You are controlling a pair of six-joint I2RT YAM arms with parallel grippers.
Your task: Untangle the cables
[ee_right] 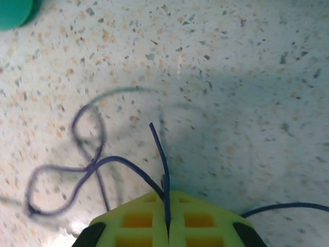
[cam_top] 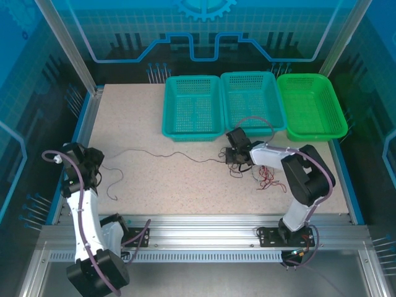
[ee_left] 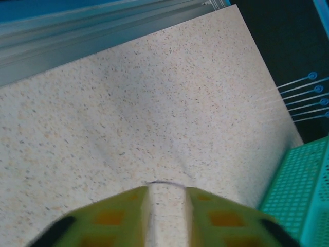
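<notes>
within right hand [ee_right: 168, 199], dark cable [ee_right: 159, 148]

Three baskets stand side by side along the far edge of the surface [cam_top: 154, 185]: the left basket [cam_top: 185, 133], the middle basket [cam_top: 250, 74] and the right basket [cam_top: 315, 135]. The right tool [cam_top: 235, 158] sits just before the middle basket, and the left tool [cam_top: 96, 164] is by the surface's left edge. A long cable [cam_top: 167, 154] lies across the surface between them. A heap of cables [cam_top: 266, 179] lies just right of the right tool.
</notes>
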